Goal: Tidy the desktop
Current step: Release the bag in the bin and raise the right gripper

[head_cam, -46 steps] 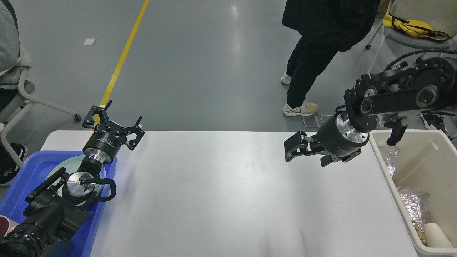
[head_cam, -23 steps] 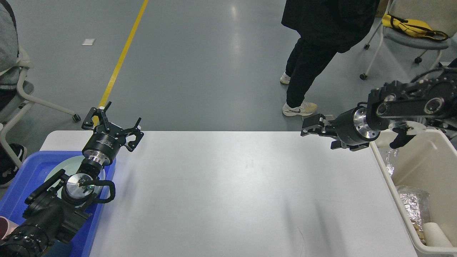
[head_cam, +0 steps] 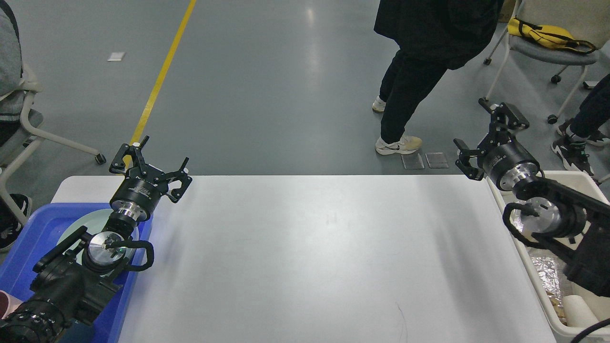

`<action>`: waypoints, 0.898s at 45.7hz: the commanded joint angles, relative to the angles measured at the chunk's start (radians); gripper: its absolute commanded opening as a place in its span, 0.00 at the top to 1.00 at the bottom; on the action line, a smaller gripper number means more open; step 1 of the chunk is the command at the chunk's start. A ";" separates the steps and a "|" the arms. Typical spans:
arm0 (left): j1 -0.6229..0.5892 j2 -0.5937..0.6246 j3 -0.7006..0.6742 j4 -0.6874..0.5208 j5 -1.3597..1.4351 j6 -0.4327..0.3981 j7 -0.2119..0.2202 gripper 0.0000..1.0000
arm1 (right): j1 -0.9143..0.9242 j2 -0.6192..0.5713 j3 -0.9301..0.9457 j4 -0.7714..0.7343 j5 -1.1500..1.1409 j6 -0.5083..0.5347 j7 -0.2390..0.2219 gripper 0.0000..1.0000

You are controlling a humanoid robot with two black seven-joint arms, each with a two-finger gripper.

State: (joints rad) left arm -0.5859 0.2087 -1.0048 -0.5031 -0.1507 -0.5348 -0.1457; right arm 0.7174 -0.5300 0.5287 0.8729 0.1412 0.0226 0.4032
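The desktop (head_cam: 310, 252) is a large white tabletop that fills the lower middle of the head view, with nothing lying on its bare surface. My left gripper (head_cam: 150, 164) is open and empty, raised over the table's far left corner, above the blue tray. My right gripper (head_cam: 491, 138) is open and empty, raised at the table's far right corner, above the far end of the cream bin.
A blue tray (head_cam: 28, 238) with a pale plate (head_cam: 78, 226) sits at the left edge. A cream bin (head_cam: 579, 181) holding foil wrappers (head_cam: 553, 274) and a white roll (head_cam: 576, 307) stands at the right. A person (head_cam: 414, 71) stands beyond the table, chairs on both sides.
My right arm has swung from over the table's right part back to the far right corner, and its gripper now points away and up. The left arm has not moved.
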 commanded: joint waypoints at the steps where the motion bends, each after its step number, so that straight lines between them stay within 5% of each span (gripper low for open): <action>1: 0.000 0.000 0.000 0.000 0.000 -0.001 0.000 0.04 | -0.039 0.128 0.088 -0.078 0.000 -0.015 0.040 0.00; 8: 0.000 0.000 0.000 0.000 0.000 -0.001 0.000 0.04 | -0.056 0.166 0.143 -0.074 0.001 -0.016 0.063 0.00; 15: 0.000 0.000 0.000 0.000 0.000 -0.001 0.000 0.04 | -0.053 0.274 0.198 -0.124 -0.031 -0.047 0.199 0.00; 19: 0.000 0.000 0.000 0.000 -0.001 -0.001 0.000 0.04 | -0.044 0.300 0.197 -0.210 -0.115 -0.047 0.235 0.00; 41: 0.000 -0.002 0.000 0.000 0.000 -0.001 0.000 0.04 | -0.044 0.358 0.200 -0.307 -0.193 -0.035 0.255 0.00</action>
State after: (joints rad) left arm -0.5859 0.2079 -1.0048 -0.5031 -0.1506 -0.5353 -0.1457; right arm 0.6744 -0.1786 0.7270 0.5716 -0.0521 -0.0115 0.6611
